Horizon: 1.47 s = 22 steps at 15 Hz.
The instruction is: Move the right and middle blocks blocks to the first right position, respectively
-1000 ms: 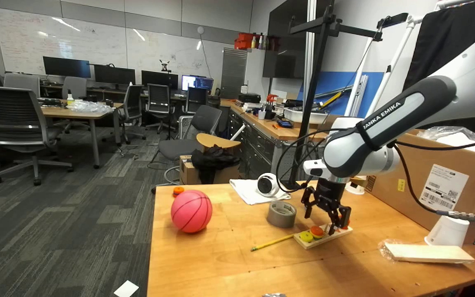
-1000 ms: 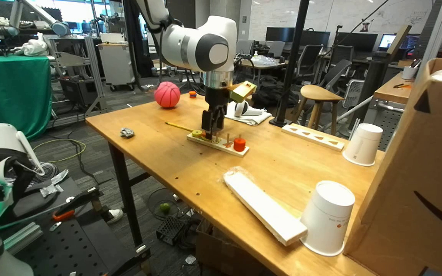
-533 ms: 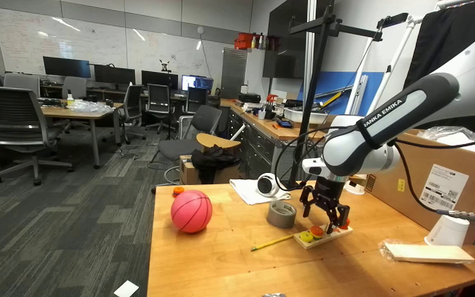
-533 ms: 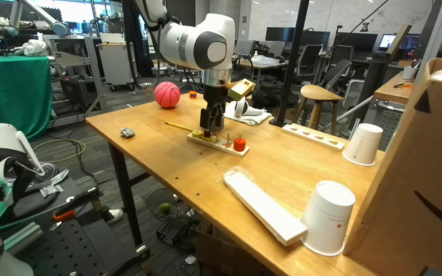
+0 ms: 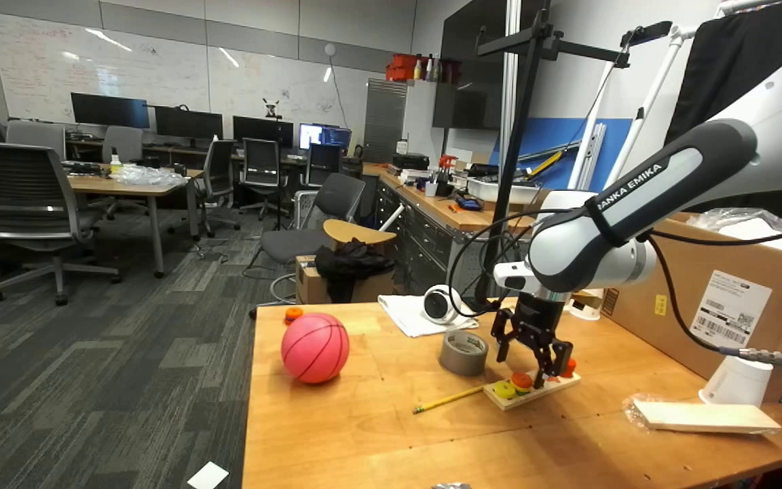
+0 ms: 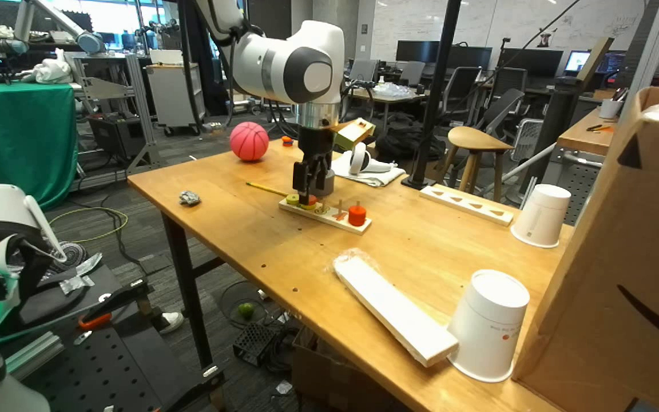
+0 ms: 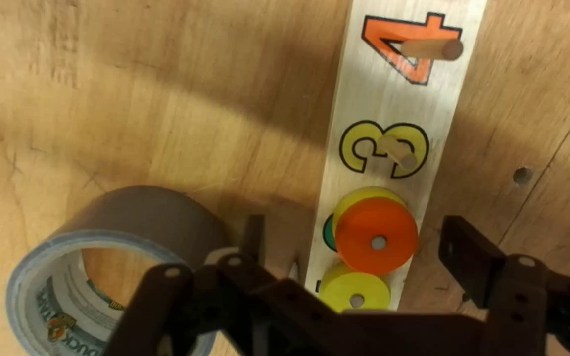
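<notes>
A wooden peg board point(image 7: 384, 106) lies on the table. In the wrist view an orange block point(image 7: 376, 232) sits on top of a yellow one on a peg, and another yellow block point(image 7: 354, 291) is on the peg beside it. The red block point(image 6: 357, 216) stands on the peg at the board's far end, outside the wrist view. Pegs 3 and 4 are bare. My gripper point(image 7: 353, 242) is open, its fingers point(image 7: 468, 257) on either side of the board around the orange block, with gaps showing. In both exterior views the gripper point(image 5: 520, 369) hangs low over the board.
A roll of tape point(image 7: 166, 222) lies close beside the left finger. A pencil point(image 5: 449, 401) touches or nearly touches the board's end. The pink ball point(image 5: 315, 348), a wrapped plank point(image 6: 392, 309), white cups point(image 6: 489, 326) and a large box point(image 6: 621, 257) also stand on the table.
The gripper has shifted slightly along the board, away from the red block and towards the yellow block's end. The blocks and board have not moved.
</notes>
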Each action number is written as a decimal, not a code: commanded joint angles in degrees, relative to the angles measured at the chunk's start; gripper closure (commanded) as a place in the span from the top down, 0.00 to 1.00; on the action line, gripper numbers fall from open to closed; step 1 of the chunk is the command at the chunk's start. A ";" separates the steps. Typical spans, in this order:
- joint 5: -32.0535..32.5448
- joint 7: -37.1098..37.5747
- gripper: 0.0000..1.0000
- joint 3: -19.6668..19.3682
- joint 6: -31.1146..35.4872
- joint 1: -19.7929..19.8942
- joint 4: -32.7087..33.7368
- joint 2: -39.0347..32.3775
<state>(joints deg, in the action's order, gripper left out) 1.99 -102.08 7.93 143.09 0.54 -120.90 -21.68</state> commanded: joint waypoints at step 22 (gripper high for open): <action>4.04 2.71 0.22 -1.93 -0.73 0.10 -0.28 5.76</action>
<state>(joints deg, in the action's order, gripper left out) 3.99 -100.87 7.11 143.09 0.60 -120.88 -18.36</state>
